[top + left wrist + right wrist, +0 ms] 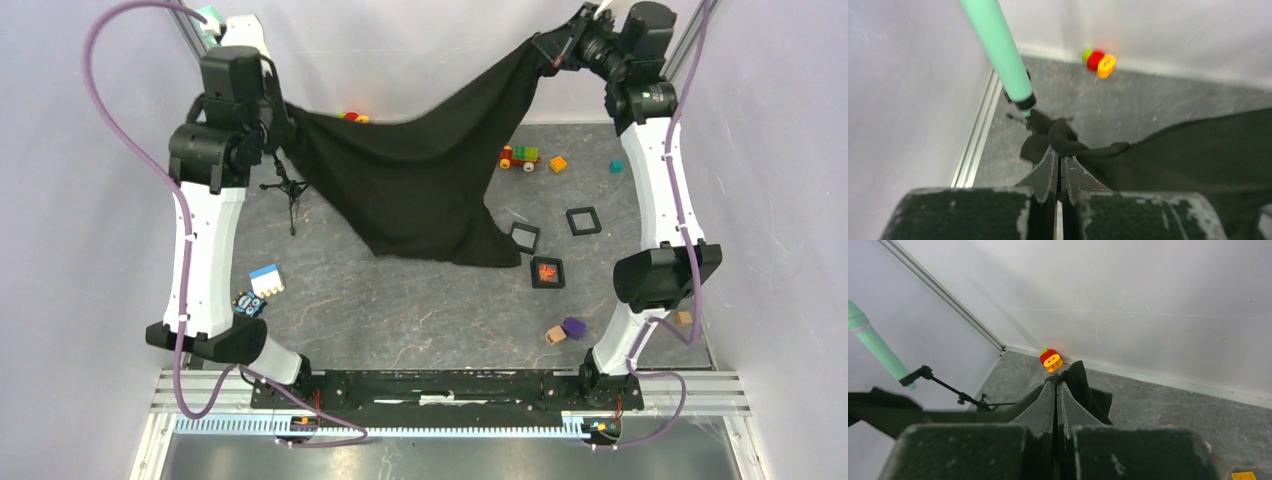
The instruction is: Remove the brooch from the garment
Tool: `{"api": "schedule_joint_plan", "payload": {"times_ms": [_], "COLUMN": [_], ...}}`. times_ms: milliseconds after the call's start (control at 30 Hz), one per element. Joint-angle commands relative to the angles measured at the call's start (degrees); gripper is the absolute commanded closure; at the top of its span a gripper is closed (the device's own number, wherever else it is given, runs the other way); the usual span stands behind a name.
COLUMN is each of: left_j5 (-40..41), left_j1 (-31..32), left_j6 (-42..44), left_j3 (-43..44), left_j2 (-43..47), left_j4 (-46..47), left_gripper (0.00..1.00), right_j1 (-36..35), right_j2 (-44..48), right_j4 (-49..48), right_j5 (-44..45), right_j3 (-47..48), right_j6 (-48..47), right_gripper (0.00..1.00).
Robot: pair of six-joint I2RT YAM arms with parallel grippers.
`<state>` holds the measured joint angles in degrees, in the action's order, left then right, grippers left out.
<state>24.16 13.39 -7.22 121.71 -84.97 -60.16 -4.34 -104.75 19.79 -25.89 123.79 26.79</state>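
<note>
Both tools are clenching cloth. The left tool [1058,152] is pinching a bunched corner of the garment [420,170], and the right tool [1055,385] is pinching another edge, with its fingers pressed together on a black fold. The garment is hanging in the air between the two raised arms as a sagging sheet. Its lowest fold is dipping toward the counter [400,310], but whether it is touching cannot be told. The brooch is not showing in any view, so it is probably sitting on the face turned away or inside a fold. Judged step: spreading the garment to expose the pin.

To do this well, both arms should be easing the cloth out evenly, taut enough to flatten the folds but not so hard that a corner slips out. The hidden face should then be turning toward the overhead camera. After that, the sheet should be going down flat before either tool lets go to work at the pin.

Two hazards are worth noting. The green wand [998,45] on its small stand is standing just beside the left tool. The hanging hem is also passing near the black frames [524,236], and could be dragging them.

No brand, label or lettering is reading legibly anywhere. The visible side of the garment is showing plain black, with no print in sight.
</note>
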Motion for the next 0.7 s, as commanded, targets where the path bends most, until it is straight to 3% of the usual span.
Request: {"api": "schedule_joint_plan", "payload": {"times_ms": [0, 67, 200, 367, 467, 500, 533, 667], "left_j5": [0.78, 0.05, -3.68, -21.95, -32.85, -34.92, -36.13, -38.8], "left_j1": [-0.98, -0.99, -0.98, -0.86, -0.4, -0.09, 0.41, 5.63], "left_j6": [2.28, 2.02, -0.7, -8.85, -13.52, -14.3, -14.95, -18.33], "left_j3": [15.57, 9.45, -12.3, -44.7, -60.79, -64.47, -66.85, -72.46], "left_j2": [2.24, 6.08, 17.39, 32.16, 35.77, 35.84, 35.82, 34.67], "left_j4": [0.19, 1.4, 4.81, 8.06, 9.33, 8.91, 8.16, 5.29], "left_gripper": [0.98, 0.98, 0.98, 0.98, 0.98, 0.98, 0.98, 0.98], "right_j1": [3.36, 3.33, 2.64, -5.56, -12.89, -14.59, -15.88, -22.33], "right_j2": [6.01, 10.28, 20.98, 30.67, 29.08, 27.7, 26.1, 22.35], "right_j4": [-11.51, -15.57, -23.32, -22.82, -21.02, -19.23, -17.06, -12.05], "right_j5": [-4.41, -5.41, -8.43, -3.25, -0.3, 0.8, 2.24, 10.24], "right_j3": [0.59, -8.07, -32.52, -60.66, -69.01, -69.53, -69.48, -65.3], "right_j6": [6.95, 6.92, 7.11, -0.88, -5.59, -7.19, -8.55, -11.92], "right_gripper": [1.0, 1.0, 1.0, 1.0, 0.76, 0.57, 0.45, 0.36]}}
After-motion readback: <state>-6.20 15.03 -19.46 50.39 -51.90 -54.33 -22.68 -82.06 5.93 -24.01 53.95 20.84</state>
